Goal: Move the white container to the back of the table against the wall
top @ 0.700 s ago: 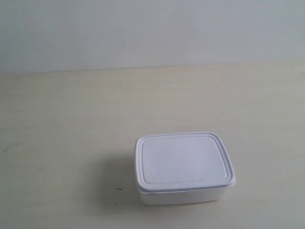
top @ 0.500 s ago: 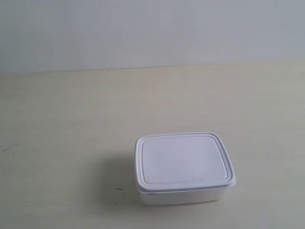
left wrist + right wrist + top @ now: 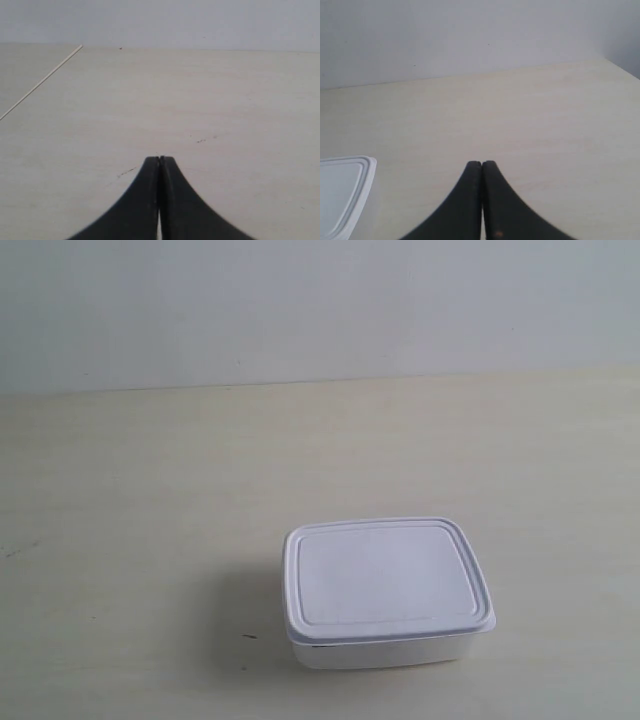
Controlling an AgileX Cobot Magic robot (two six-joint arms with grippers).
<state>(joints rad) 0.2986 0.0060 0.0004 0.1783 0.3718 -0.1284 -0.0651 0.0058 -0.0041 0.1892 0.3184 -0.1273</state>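
The white container [image 3: 385, 590], lid on, sits on the pale table [image 3: 150, 500] near the front of the exterior view, well short of the grey-white wall [image 3: 320, 300]. Neither arm shows in that view. In the right wrist view a corner of the container [image 3: 340, 195] lies off to one side of my right gripper [image 3: 481, 163], apart from it; the black fingers are pressed together with nothing between them. My left gripper [image 3: 159, 158] is likewise shut and empty over bare tabletop [image 3: 225, 100], and the container is out of the left wrist view.
A thin seam line [image 3: 40, 82] crosses the tabletop in the left wrist view. A few small dark specks [image 3: 248, 637] mark the table. The table's far edge meets the wall [image 3: 470, 35] in both wrist views.
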